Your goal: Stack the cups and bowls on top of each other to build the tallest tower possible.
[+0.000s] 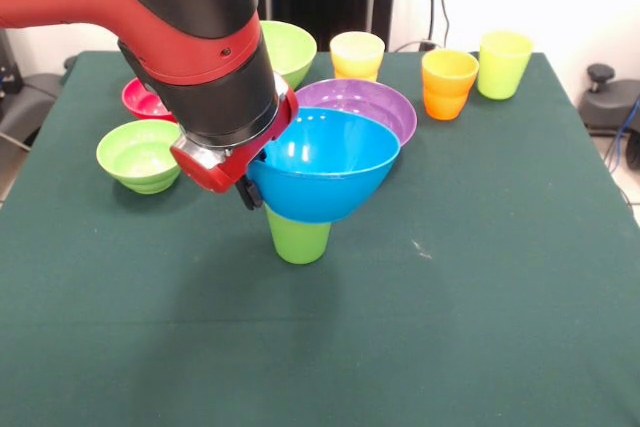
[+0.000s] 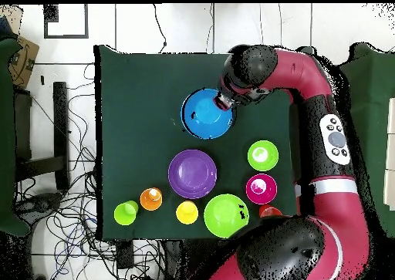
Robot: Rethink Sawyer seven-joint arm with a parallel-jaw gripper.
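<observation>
A large blue bowl [image 1: 330, 162] [image 2: 207, 115] sits upright on top of a green cup [image 1: 298, 237], forming a two-piece tower near the table's middle. Only the cup's lower part shows under the bowl. My gripper [image 1: 255, 182] [image 2: 224, 103] is at the bowl's left rim in the front view, shut on the rim, with one black finger [image 1: 249, 193] against the outer wall. The wide purple bowl [image 1: 385, 102] [image 2: 192, 173] lies just behind the tower.
Standing apart on the green cloth are a large lime bowl [image 1: 290, 47] [image 2: 225, 215], small lime bowl [image 1: 140, 154] [image 2: 263, 155], red bowl [image 1: 140, 99] [image 2: 261, 188], pale yellow cup [image 1: 357, 54] [image 2: 187, 212], orange cup [image 1: 448, 84] [image 2: 151, 198] and yellow-green cup [image 1: 503, 64] [image 2: 126, 212].
</observation>
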